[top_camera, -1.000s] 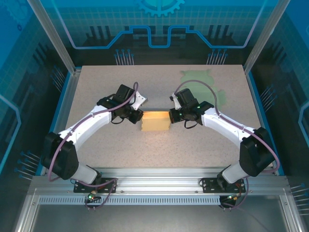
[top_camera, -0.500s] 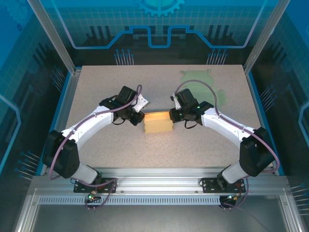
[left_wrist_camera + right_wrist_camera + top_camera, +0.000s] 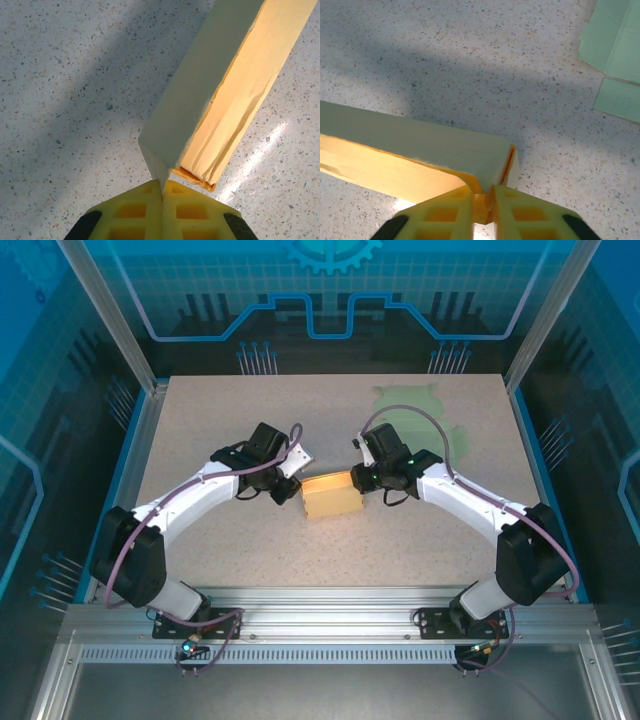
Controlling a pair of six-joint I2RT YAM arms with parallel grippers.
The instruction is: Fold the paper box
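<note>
Left gripper, clamped shut on the paper box corner at its fingertips, has nudged it slightly rightward toward the right gripper, which pinches the opposite corner, likely squeezing the walls into shape.

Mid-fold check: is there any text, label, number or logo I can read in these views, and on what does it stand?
No readable text in any view.
paper box: plain yellow faces, no print.
green sheet: no print that I can make out.
back panel: gear and line graphic, no words or numbers.
</note>
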